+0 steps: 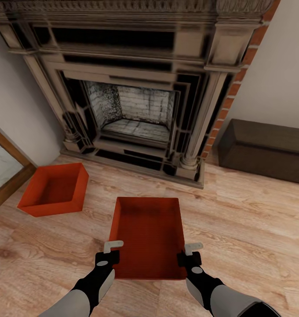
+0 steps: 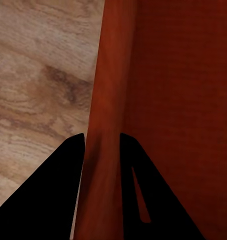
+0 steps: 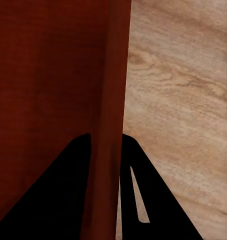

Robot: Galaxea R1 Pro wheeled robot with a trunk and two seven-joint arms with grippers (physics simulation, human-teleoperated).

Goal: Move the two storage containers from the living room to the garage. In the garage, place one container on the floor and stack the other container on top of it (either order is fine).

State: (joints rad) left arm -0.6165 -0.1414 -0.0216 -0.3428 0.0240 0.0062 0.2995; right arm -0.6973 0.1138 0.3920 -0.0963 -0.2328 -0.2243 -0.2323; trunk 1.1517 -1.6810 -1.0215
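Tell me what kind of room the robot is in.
Most likely a living room: an ornate dark fireplace with a red brick chimney stands ahead, and the floor is light wood planks. A dark brown chest sits beside the fireplace.

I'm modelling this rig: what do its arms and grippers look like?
Grey forearms run into black wrists with a pale grey side panel. The left gripper and right gripper have flat light grey fingers; in the wrist views they show as black wedges.

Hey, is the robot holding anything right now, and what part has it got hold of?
Yes: the nearer storage container, held by both grippers. The left gripper pinches its left side wall, the right gripper its right side wall.
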